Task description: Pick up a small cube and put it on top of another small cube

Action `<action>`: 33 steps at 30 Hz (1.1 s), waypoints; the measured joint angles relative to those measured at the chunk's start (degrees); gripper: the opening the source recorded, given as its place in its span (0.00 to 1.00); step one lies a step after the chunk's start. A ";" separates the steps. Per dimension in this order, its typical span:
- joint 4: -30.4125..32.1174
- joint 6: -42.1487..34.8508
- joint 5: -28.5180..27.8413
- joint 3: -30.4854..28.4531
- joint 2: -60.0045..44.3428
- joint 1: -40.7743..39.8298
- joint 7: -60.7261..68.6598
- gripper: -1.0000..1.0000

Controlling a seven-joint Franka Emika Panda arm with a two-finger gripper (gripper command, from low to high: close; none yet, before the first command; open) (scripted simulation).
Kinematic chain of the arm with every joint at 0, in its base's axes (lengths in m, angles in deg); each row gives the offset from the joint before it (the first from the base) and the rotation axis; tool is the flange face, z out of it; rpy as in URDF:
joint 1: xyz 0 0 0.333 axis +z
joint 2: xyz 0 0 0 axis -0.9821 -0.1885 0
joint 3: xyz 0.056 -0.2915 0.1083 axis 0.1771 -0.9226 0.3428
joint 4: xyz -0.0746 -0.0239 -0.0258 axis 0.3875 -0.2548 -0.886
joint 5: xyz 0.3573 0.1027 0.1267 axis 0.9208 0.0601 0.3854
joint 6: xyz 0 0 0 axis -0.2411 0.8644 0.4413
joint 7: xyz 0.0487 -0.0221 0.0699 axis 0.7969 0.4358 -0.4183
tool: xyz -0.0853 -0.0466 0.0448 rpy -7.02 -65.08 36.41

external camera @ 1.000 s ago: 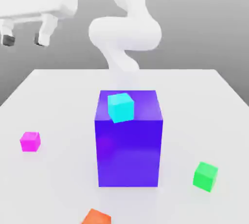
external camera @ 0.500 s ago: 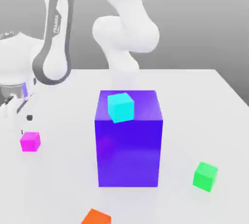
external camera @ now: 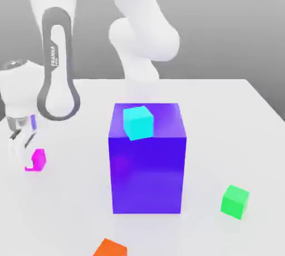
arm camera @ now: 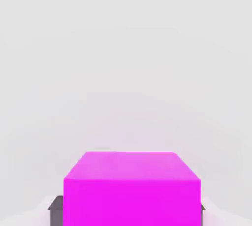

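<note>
The small magenta cube lies on the white table at the exterior view's left. My gripper has come down over it and is open, with one finger on each side and the cube partly hidden behind them. In the hand view the magenta cube sits between the two grey fingertips, close beneath the hand. I cannot tell whether the pads touch its sides. The cube rests on the table.
A big blue-purple block stands mid-table with a cyan cube on top. A green cube lies at the exterior view's right, and an orange cube at the near edge. The arm's links rise behind the block.
The hand swung in from the upper left and dropped to the table. Its fingers now straddle the magenta cube, which has not moved.
</note>
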 joint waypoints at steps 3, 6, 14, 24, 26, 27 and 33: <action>0.92 -4.21 -5.81 -1.88 5.84 0.62 -4.21 0.00; -1.10 -4.93 -7.67 0.29 8.26 4.69 -1.87 0.00; -4.15 -7.13 -9.09 7.47 9.71 16.83 11.01 0.00; -7.60 -10.00 -9.89 15.79 11.03 32.58 28.02 0.00; -8.29 -10.59 -9.95 17.27 11.29 36.24 31.51 0.00; -8.63 -10.85 -10.03 17.85 11.42 38.25 33.22 0.00; -10.70 -12.60 -10.23 21.87 12.23 48.88 43.61 0.00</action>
